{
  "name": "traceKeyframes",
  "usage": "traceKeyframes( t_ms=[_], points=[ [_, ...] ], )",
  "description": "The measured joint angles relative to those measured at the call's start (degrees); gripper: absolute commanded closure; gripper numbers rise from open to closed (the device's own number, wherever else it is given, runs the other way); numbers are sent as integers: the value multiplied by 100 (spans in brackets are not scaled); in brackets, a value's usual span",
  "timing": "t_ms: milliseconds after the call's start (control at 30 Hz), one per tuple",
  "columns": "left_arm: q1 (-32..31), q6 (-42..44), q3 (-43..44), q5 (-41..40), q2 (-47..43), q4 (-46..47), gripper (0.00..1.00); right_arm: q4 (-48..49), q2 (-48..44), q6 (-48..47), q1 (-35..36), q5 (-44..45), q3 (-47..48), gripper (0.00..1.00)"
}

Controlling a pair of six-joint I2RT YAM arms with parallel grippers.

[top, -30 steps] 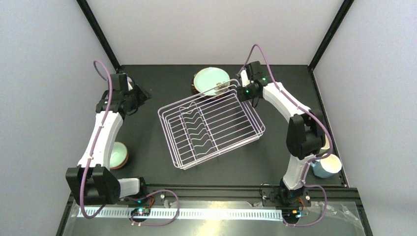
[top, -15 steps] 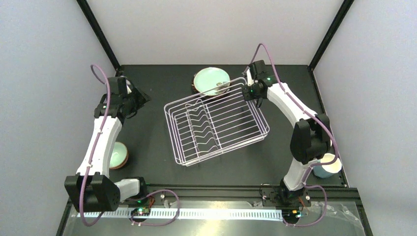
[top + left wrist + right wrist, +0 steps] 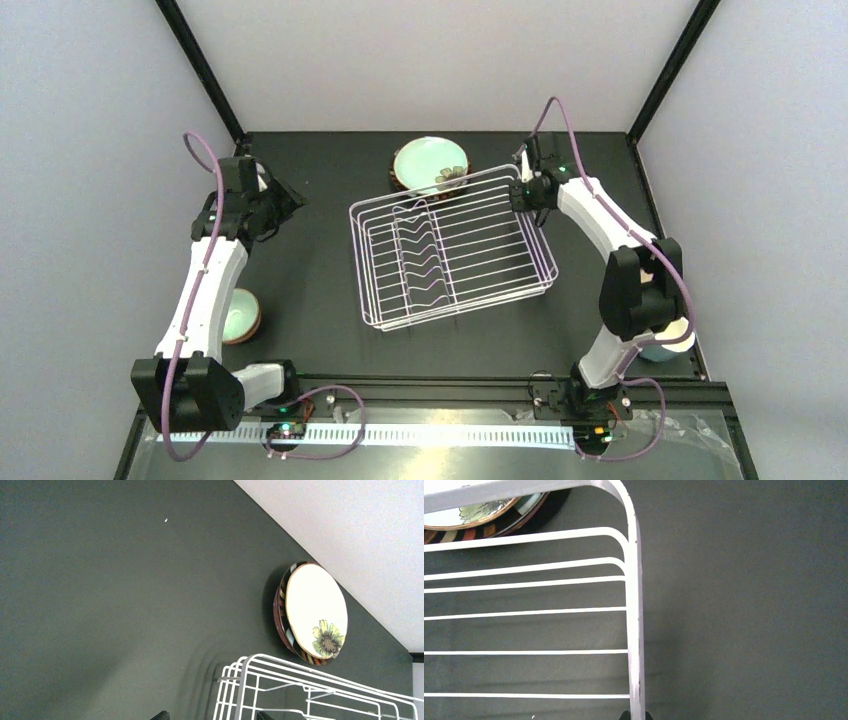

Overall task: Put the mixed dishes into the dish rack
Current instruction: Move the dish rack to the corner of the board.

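- Right gripper point(image 3: 529, 193) is pinched tight on the rim wire at the far right corner of the dish rack point(image 3: 452, 255), with nothing else in its grasp.
- Left gripper point(image 3: 287, 203) hangs wide open and empty over the table's far left part.
- The rack sits mid-table, long axis roughly left to right, no dishes in it.
- Flowered plate point(image 3: 430, 165) lies just past the rack's far rim, off to the left gripper's right. That free arm looks the likelier one to fetch it.
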Motion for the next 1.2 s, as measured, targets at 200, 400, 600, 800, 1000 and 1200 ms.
traceKeyframes(
  t_ms=[200,400,600,800,1000,1200],
  points=[
    [0,-63,-9,7,-2,-4,1,138,-186,398,-15,-68,-400,100],
    [0,-72,-9,46,-83,-52,1,400,-299,1071,37,-153,-909,100],
    [0,-76,-118,170,-155,-61,1,708,-356,1709,157,-140,-1311,100],
    [0,-81,-367,264,-212,-68,1,964,-385,2238,337,-66,-1567,100],
    [0,-118,-476,295,-330,-83,1,1130,-374,2629,632,55,-1567,100],
    [0,-181,-634,328,-503,-94,1,1241,-264,2957,920,205,-1550,100]
  ],
)
